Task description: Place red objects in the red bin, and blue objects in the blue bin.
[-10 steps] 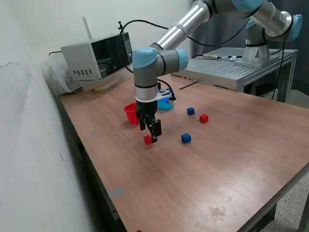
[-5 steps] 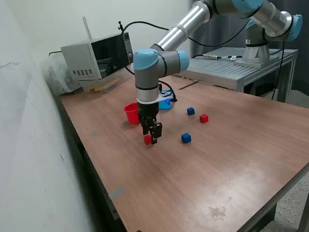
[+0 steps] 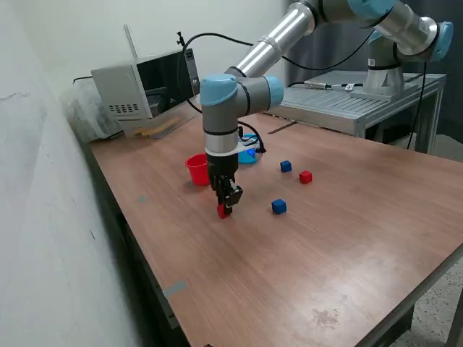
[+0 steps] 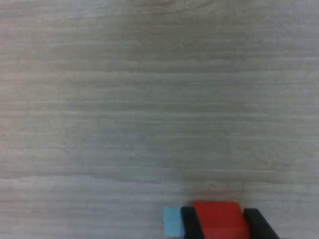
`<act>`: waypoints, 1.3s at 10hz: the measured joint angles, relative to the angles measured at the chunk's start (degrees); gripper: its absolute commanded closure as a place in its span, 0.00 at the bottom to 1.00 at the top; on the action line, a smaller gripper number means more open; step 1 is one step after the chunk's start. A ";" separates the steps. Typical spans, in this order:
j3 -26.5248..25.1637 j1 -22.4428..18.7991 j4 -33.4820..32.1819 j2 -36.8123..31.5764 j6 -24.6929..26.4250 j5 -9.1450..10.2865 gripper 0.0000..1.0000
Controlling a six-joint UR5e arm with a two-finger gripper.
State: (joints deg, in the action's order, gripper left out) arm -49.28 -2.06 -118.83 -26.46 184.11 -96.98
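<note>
Since approx 1 s earlier, gripper (image 3: 225, 208) had dropped lower & its fingers narrowed from spread to pinching the near red cube (image 3: 223, 210) at table (image 3: 347, 238) level, just in front of red cup (image 3: 196, 169). Wrist view showed cube (image 4: 219, 219) squeezed betw. two dark fingers (image 4: 189, 224), flat faces against the pads, no long axis. Only ext. view showed other red cube (image 3: 306, 176), both blue cubes (image 3: 279, 207) (image 3: 286, 166) & light blue cup (image 3: 248, 155), partly hidden behind arm.
</note>
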 measured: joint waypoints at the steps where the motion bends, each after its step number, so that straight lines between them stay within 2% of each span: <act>1: -0.07 0.13 0.07 -0.06 -0.03 0.03 1.00; 4: -2.99 1.58 0.25 -5.04 -0.26 -0.09 1.00; 7: -9.59 4.12 0.62 -14.84 -0.48 -0.55 1.00; 10: -16.78 6.72 1.35 -22.83 -0.51 -2.12 1.00; 13: -21.29 7.93 1.68 -26.22 -0.50 -2.82 1.00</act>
State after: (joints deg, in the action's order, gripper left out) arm -70.57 5.87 -117.15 -52.68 183.61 -99.80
